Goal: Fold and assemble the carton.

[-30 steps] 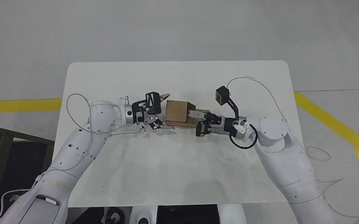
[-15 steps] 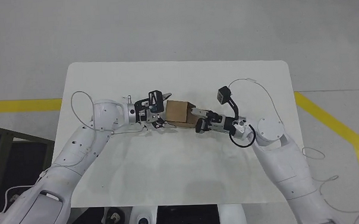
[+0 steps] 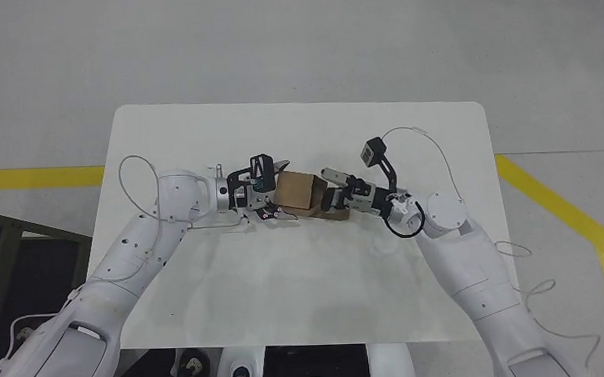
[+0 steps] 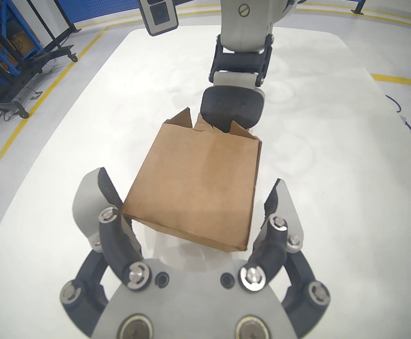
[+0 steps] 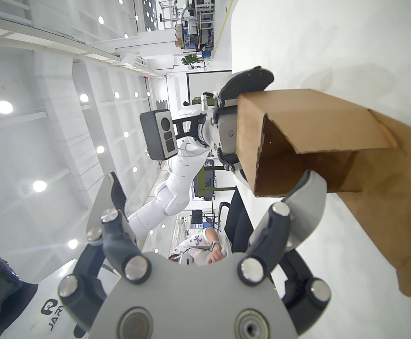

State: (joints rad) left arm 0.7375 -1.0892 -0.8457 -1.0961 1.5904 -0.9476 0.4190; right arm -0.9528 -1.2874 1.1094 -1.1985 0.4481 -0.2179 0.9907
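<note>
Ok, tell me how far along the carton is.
Done: the carton is opened into a box shape on the table. In hand: the open left tool straddles one end, and the open right tool has one finger at the other end's opening. Left: that end's flaps are unfolded, one lying flat.

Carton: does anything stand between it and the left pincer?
Nothing visible does. The near end of the carton lies between the open fingers of the left pincer. The right pincer is at its far, open end.
</note>
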